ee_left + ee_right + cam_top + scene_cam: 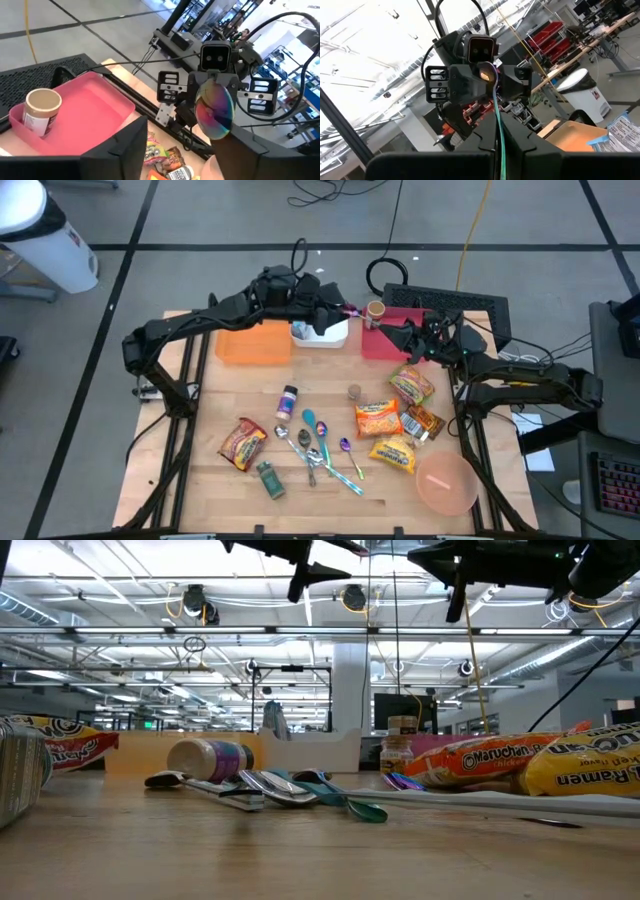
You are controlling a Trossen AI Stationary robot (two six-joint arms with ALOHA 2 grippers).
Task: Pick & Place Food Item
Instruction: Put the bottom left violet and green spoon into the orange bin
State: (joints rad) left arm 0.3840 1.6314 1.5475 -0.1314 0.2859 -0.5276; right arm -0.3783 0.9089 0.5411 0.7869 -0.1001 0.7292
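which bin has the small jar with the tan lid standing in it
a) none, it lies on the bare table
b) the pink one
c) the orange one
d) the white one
b: the left wrist view shows the jar upright in a corner of the pink bin, and the high view shows it at the pink bin's back corner, apart from the orange bin and the white bin.

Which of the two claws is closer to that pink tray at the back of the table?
The right gripper is nearer, hanging over the pink tray. The left gripper is beside it, over the white bin.
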